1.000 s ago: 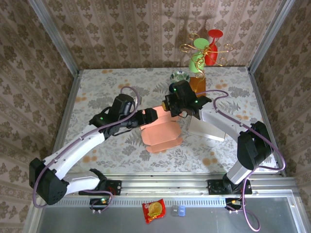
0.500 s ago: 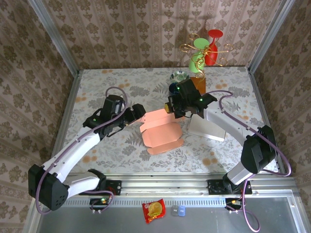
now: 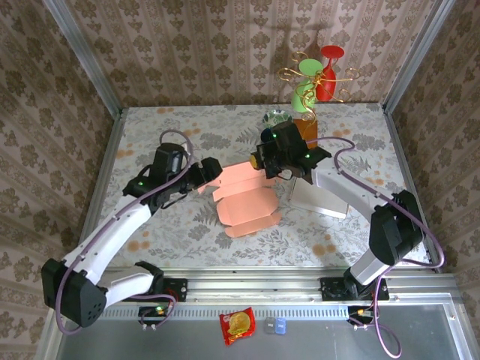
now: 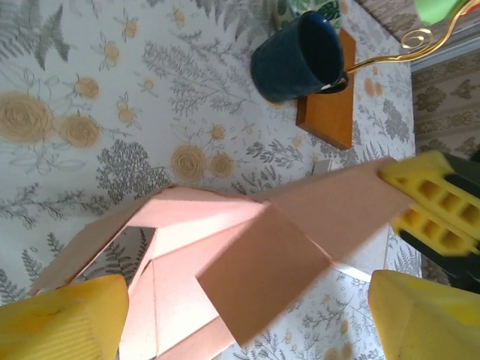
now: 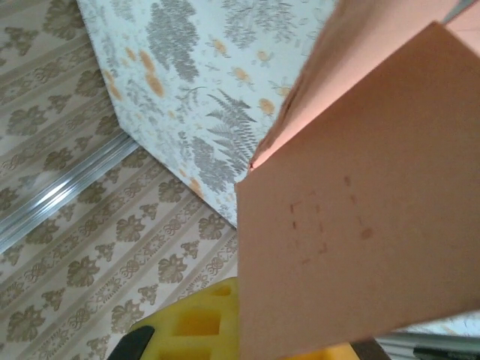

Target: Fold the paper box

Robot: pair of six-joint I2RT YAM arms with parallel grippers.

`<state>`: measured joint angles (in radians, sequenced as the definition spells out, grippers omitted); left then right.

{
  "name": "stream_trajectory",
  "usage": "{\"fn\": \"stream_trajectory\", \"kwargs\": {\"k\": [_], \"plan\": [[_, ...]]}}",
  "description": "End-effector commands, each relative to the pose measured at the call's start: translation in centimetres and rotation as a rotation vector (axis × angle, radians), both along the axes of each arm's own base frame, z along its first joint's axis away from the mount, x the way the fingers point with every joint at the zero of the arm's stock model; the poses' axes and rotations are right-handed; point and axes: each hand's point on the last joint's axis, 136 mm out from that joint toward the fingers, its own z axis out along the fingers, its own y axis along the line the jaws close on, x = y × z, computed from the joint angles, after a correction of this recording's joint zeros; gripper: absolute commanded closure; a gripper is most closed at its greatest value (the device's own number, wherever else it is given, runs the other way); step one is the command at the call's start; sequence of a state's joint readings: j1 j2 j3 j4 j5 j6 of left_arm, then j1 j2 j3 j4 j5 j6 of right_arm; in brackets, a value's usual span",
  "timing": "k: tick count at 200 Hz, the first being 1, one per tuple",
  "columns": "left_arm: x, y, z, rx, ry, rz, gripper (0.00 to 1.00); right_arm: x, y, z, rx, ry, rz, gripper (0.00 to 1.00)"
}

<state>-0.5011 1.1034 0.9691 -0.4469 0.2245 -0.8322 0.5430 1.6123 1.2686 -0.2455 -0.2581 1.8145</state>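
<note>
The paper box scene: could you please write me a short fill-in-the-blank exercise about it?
1. The right gripper is ___ on the far edge of the box.
2. The left gripper is ___ at the box's left edge.
3. The mug by the wooden block is dark ___.

Missing words: shut; open; blue.

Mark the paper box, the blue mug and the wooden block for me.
paper box [image 3: 247, 206]: top view, on its flat middle panel.
blue mug [image 4: 289, 64]: left wrist view, on its outer wall.
wooden block [image 4: 328, 120]: left wrist view, on its top face.
</note>
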Motion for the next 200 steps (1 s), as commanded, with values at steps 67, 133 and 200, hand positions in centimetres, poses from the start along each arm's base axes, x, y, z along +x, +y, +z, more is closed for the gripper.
{"fn": "stream_trajectory", "kwargs": {"k": [67,133,200], "plan": [[-0.4,5.7,-3.5,0.119,-0.117,-0.061,0.48,2.1,2.8,-2.9,-0.060,-0.313,0.226,1.00],[-2.2,5.7,-10.2,0.206,-0.090,-0.203,0.57,1.6,3.4,-6.1,-0.010,-0.408,0.322,1.00],[-1.6,6.9,-13.3,0.294,-0.018,-0.182,0.53,1.9,3.0,-8.4,-0.004,-0.387,0.341,1.00]]}}
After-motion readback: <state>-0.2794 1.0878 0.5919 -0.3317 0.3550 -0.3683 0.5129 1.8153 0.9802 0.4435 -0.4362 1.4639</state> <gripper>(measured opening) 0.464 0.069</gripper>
